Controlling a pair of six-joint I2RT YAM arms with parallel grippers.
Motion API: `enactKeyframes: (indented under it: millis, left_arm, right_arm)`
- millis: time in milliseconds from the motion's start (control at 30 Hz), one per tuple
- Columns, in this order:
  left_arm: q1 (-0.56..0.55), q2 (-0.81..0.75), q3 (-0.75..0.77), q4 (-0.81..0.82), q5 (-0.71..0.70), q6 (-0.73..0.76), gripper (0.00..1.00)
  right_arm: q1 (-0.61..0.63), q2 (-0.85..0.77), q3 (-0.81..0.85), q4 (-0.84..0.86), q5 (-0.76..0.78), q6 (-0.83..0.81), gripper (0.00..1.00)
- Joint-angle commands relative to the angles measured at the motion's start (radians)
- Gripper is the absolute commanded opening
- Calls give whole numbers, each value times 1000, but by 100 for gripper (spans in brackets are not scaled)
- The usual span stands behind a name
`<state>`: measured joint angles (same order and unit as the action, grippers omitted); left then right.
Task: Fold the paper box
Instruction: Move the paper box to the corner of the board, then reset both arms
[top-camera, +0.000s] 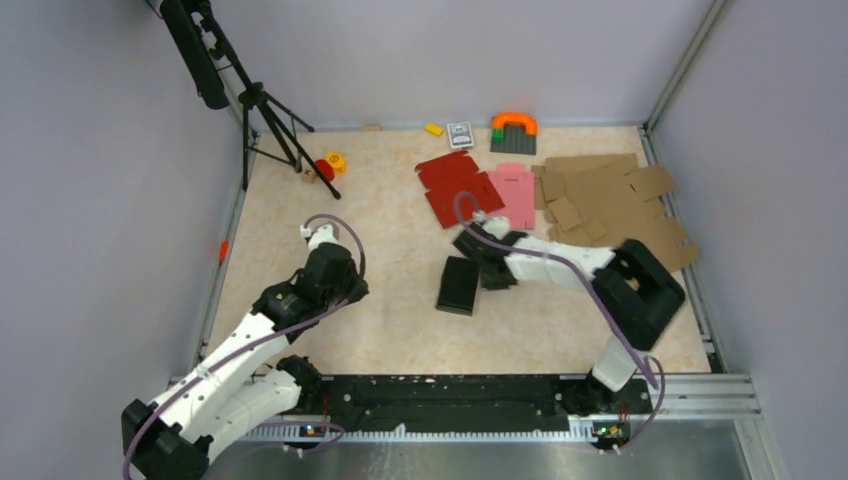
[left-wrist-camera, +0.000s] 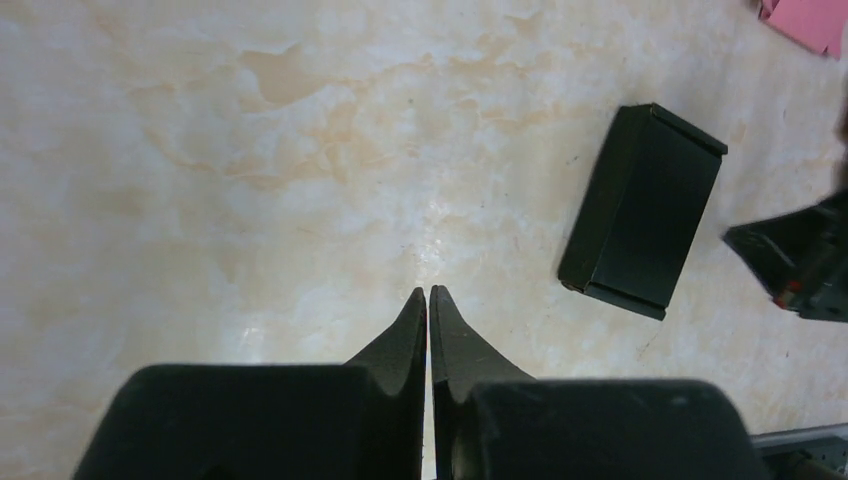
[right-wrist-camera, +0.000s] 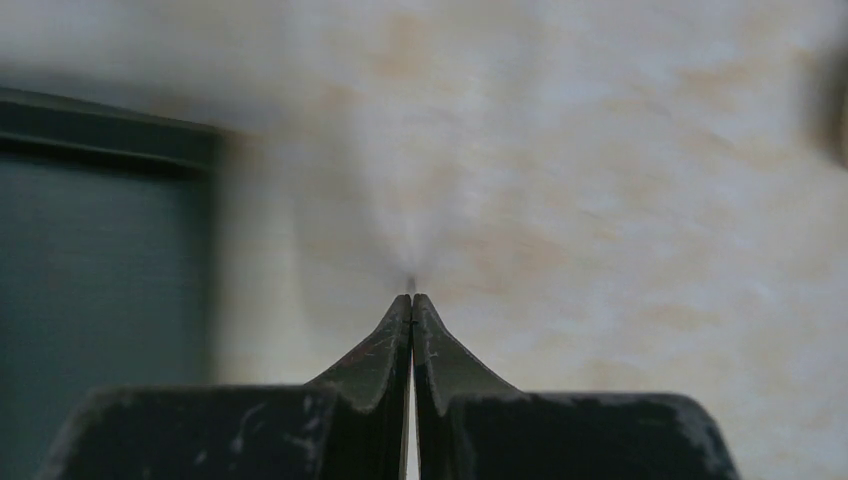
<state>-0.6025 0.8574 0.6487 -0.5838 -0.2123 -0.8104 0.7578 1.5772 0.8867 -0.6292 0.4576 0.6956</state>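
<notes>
The black paper box (top-camera: 458, 285) lies on the table as a closed, flat rectangular box, also seen in the left wrist view (left-wrist-camera: 645, 210) and as a blurred dark shape at the left of the right wrist view (right-wrist-camera: 100, 280). My left gripper (top-camera: 358, 288) (left-wrist-camera: 428, 292) is shut and empty, well to the left of the box over bare table. Shut with nothing between its fingers, my right gripper (top-camera: 490, 272) (right-wrist-camera: 412, 297) hovers just to the right of the box, apart from it.
A red cardboard blank (top-camera: 455, 185), a pink blank (top-camera: 515, 190) and several brown cardboard blanks (top-camera: 610, 205) lie at the back right. Small toys (top-camera: 513, 130) and a card pack (top-camera: 460, 135) sit along the back wall. A tripod (top-camera: 265, 110) stands at the back left.
</notes>
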Motion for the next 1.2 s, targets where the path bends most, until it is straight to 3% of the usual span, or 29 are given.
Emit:
enactKeyframes:
  millis: [0, 100, 200, 333, 433, 500, 533, 600, 667, 700, 733, 833, 867, 933, 1033, 1167]
  left_arm:
    - [32, -126, 32, -151, -92, 21, 1]
    - [41, -176, 27, -171, -114, 15, 0]
    - [44, -174, 22, -161, -82, 5, 0]
    - [46, -148, -9, -100, -70, 13, 0]
    - [45, -146, -45, -11, -72, 30, 0]
    - [45, -143, -67, 53, -86, 54, 7]
    - [45, -140, -80, 102, -99, 74, 12]
    - [45, -127, -104, 177, -132, 133, 24]
    - [44, -103, -117, 245, -180, 194, 61]
    - [44, -91, -123, 274, -203, 223, 87]
    - [44, -79, -135, 312, -227, 254, 97]
    - [46, -38, -176, 446, -311, 327, 99]
    - [46, -30, -192, 506, -337, 365, 99]
    - [48, -16, -235, 640, -392, 466, 99]
    - [83, 1, -302, 841, -471, 603, 99]
    - [208, 10, -322, 926, -419, 673, 97]
  right_arm:
    - [186, 277, 430, 106, -170, 37, 0]
    - [237, 378, 634, 134, -267, 47, 0]
    - [220, 319, 612, 172, -235, 55, 0]
    - [146, 136, 392, 239, -196, 4, 0]
    - [61, -114, 169, 361, -189, -83, 0]
    - [3, -267, 14, 442, -168, -124, 0]
    - [-27, -333, -53, 487, -145, -145, 3]
    - [-87, -455, -188, 582, -105, -204, 20]
    - [-140, -563, -293, 676, -64, -260, 41]
    - [-154, -602, -328, 692, -3, -279, 50]
    - [-167, -635, -357, 705, 55, -310, 58]
    - [-230, -676, -408, 731, 184, -359, 89]
    - [-265, -673, -415, 735, 184, -350, 92]
    - [-359, -659, -430, 766, 74, -360, 93]
    - [-460, -626, -478, 869, 38, -389, 93]
    - [-537, -620, -606, 1149, -20, -483, 93]
